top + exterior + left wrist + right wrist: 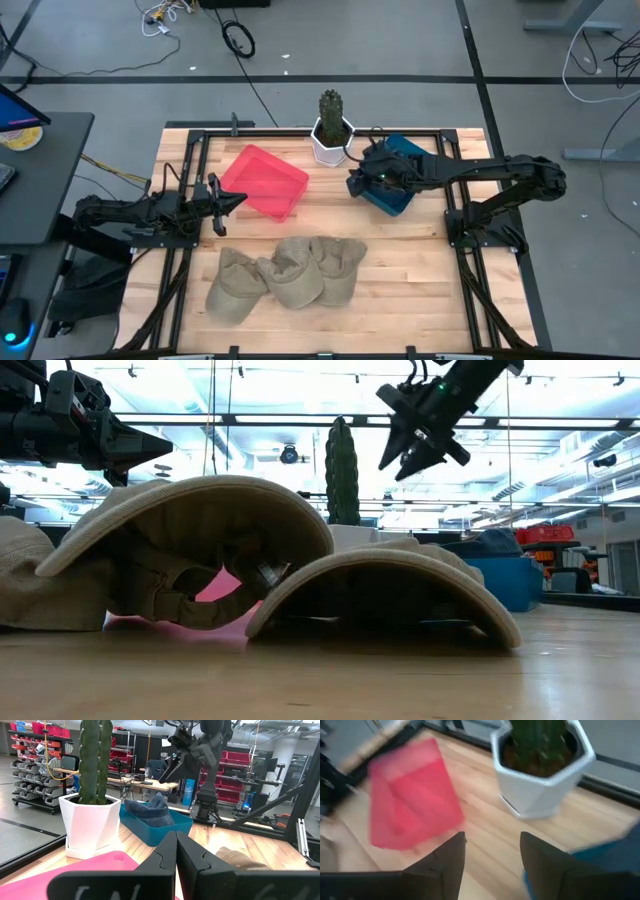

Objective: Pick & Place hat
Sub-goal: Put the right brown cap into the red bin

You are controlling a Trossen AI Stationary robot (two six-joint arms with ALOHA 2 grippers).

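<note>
Three khaki caps (288, 272) lie side by side on their brims and crowns on the near half of the table; in the low view they show as brim arches (390, 575). A dark blue hat (150, 809) rests inside the blue bin (397, 180). My right gripper (353, 185) is open and empty. It hangs high above the table (400, 465) between the bin and the pink tray (265, 180). My left gripper (236, 199) is shut and empty, held level beside the tray's left corner and pointing right.
A cactus in a white pot (330, 132) stands at the far edge between tray and bin. The pink tray (412, 795) lies empty. Bare wood (400, 290) is free to the right of the caps and along the near edge.
</note>
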